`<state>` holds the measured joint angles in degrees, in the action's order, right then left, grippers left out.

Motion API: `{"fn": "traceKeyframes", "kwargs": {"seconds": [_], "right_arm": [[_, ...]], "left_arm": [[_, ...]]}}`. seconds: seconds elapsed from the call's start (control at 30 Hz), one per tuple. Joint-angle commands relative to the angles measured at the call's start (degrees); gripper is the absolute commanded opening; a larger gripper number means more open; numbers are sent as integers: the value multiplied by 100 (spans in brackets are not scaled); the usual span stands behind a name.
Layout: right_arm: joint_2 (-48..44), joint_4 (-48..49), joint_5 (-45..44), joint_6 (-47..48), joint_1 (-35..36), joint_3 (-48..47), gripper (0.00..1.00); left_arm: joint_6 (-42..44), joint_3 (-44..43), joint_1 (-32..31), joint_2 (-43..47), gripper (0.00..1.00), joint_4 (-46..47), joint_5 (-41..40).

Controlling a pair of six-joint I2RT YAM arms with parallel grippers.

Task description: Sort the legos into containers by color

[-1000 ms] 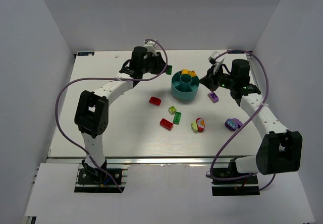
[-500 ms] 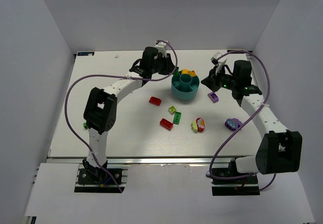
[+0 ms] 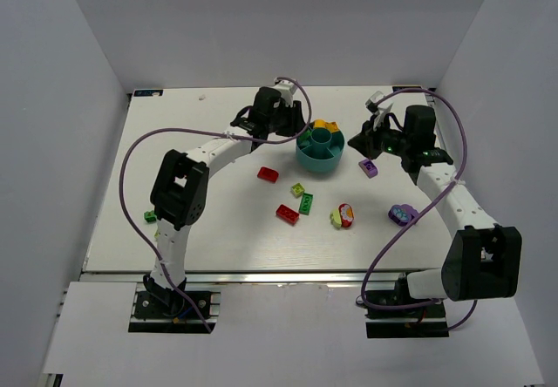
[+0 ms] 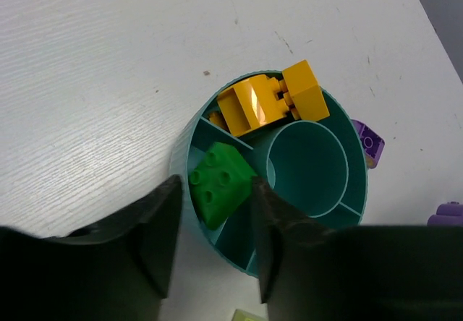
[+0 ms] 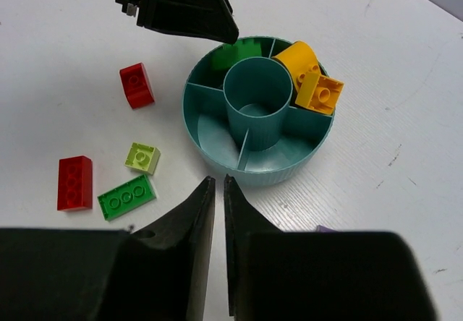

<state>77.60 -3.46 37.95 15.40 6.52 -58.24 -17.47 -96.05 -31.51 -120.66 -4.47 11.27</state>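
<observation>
The teal bowl (image 3: 307, 157) stands at the table's back middle. Yellow and orange bricks (image 3: 325, 126) lie in a far wedge. My left gripper (image 3: 301, 132) hangs over the bowl's left rim (image 4: 358, 163), open (image 4: 215, 182). A green brick (image 4: 217, 187) lies tilted in the wedge below it, with a gap at the left finger. The brick also shows in the right wrist view (image 5: 236, 53). My right gripper (image 3: 356, 143) is shut and empty (image 5: 219, 180), just right of the bowl. Loose on the table are two red bricks (image 3: 268, 174) (image 3: 288, 213), a lime one (image 3: 297, 190) and a green one (image 3: 306, 202).
A lime, red and yellow clump (image 3: 343, 216) and a purple clump (image 3: 401, 214) lie in front of the bowl to the right. A purple brick (image 3: 368, 167) lies under my right arm. A small green piece (image 3: 150, 216) sits by the left arm. White walls enclose the table.
My left gripper has moved right from the back of the table to over the bowl, carrying the green brick, which now lies in a wedge. The right arm has barely moved.
</observation>
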Motion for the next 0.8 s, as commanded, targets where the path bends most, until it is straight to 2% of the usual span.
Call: {"fn": "traceKeyframes", "kwargs": {"seconds": [0.0,0.07,0.1,0.17,0.2,0.27,0.3,0.33,0.37,0.43,0.47,0.6,0.63,0.67,0.73,0.77], "right_arm": [[-114,188,185,16,-20,5,17],[-114,153,238,60,-20,5,23],[-105,144,291,86,-28,-3,34],[-105,83,353,191,-28,-12,46],[-105,39,466,253,-28,-21,54],[-88,-110,729,586,-20,-65,63],[-61,-206,1088,770,-11,-82,74],[-26,-355,1248,981,41,-169,81],[61,-722,1406,1496,77,-223,89],[210,-1050,1671,1991,243,-284,90],[264,-1234,1758,2394,296,-276,89],[623,-1804,2645,3397,472,-301,89],[877,-2190,2638,3739,655,-468,89],[1027,-2968,2482,4508,796,-835,87],[1282,-3239,2226,4840,1262,-1022,79],[1318,-3205,2129,4876,1368,-1014,69]], "left_arm": [[-37,-212,-31,236,56,-54,-186],[-98,-344,-31,288,59,-89,-221],[-116,-388,-31,297,60,-107,-221],[-142,-572,-31,359,62,-220,-248],[-151,-625,-31,385,62,-291,-361],[-186,-634,-31,638,57,-510,-546],[-204,-591,-22,762,53,-581,-834],[-256,-512,-5,911,46,-747,-958],[-317,-268,22,1061,27,-835,-1038],[-684,76,162,1605,7,-1125,-1425],[-818,513,232,1807,0,-1239,-1478],[-1617,1815,952,3132,0,-1793,-1426],[-1949,2088,1145,3371,0,-1881,-1356],[-2109,2360,1512,3617,0,-1978,-1355],[-2530,3107,1909,4391,13,-2259,-1460],[-2646,3319,2059,4646,22,-2373,-1574]]}}
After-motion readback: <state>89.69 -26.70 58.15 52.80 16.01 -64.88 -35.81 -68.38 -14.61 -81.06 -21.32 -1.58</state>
